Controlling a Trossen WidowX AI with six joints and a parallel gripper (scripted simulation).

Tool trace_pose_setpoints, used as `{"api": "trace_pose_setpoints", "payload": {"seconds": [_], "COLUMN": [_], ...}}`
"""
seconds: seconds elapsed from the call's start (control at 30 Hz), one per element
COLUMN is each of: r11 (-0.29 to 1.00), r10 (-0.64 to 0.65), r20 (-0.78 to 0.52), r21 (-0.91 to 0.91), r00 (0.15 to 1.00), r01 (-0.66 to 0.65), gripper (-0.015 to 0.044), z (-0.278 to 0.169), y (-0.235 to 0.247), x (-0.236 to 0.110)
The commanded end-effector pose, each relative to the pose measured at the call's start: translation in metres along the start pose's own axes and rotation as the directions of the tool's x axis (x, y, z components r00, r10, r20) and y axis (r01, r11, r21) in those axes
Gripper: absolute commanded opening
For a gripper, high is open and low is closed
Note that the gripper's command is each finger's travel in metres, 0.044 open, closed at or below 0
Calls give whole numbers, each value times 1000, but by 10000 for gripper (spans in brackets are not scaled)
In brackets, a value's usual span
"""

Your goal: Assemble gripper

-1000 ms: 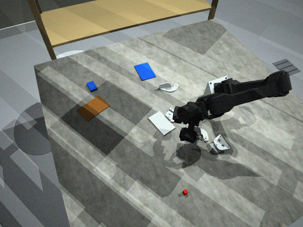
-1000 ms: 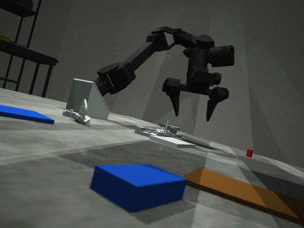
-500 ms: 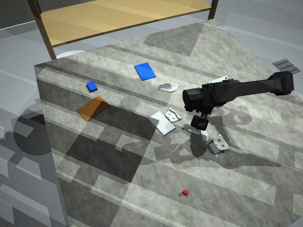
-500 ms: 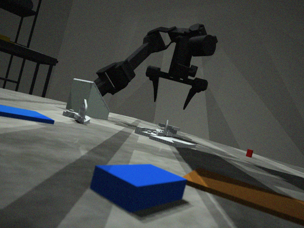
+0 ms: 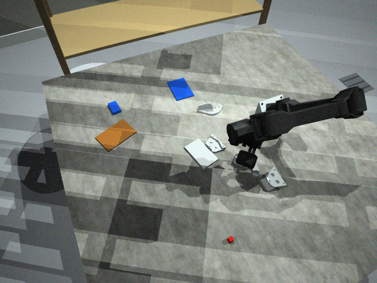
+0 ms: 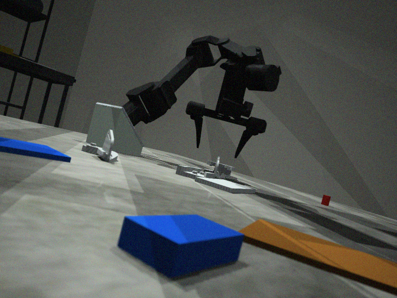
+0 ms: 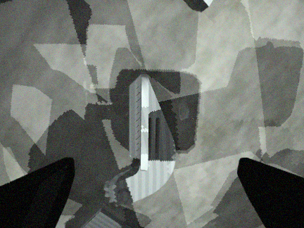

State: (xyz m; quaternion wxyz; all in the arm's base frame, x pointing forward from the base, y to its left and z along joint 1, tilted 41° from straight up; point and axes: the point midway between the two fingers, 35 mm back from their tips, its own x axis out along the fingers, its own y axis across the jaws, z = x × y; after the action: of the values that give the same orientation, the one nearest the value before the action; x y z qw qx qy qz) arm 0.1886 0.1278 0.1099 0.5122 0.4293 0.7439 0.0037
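My open, empty gripper (image 6: 217, 152) (image 7: 156, 161) points down above one pale jaw (image 7: 144, 141) (image 6: 217, 166), whose upright pad shows between the spread fingertips in the wrist view. My hand mostly hides this jaw in the top view. The other jaw (image 5: 214, 110) (image 6: 109, 144) lies apart, further back. A grey-white part with two round raised rings, seemingly the gripper base (image 5: 277, 181), sits beside the near jaw on a ribbed block; I cannot tell its pins clearly. A pale plate with small bumps and a raised edge, seemingly the housing plate (image 5: 215, 145) (image 6: 185, 170), lies separately.
A white flat slab (image 5: 199, 152) (image 6: 227, 185) lies against the bumpy plate. A blue slab (image 5: 180, 89), a small blue block (image 5: 114, 107) (image 6: 179, 227) and an orange slab (image 5: 116, 135) (image 6: 307, 250) lie farther away. A red cube (image 5: 230, 239) (image 6: 326, 200) and the white arm mount (image 6: 112, 129) also stand there.
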Motion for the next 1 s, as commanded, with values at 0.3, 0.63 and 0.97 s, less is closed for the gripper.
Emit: {"api": "trace_pose_setpoints", "payload": {"seconds": [0.3,0.63,0.97], "r11": [1000,1000,1000], "r10": [1,1,3], "r20": [-3,-4,-6], "r21": [4,4,4], "r00": [1000,1000,1000], "r01": [-1,-1,-3], "gripper": [440,440,440], "z": [0,0,-2], "y": [0,0,-1], "x": [19,35,51]}}
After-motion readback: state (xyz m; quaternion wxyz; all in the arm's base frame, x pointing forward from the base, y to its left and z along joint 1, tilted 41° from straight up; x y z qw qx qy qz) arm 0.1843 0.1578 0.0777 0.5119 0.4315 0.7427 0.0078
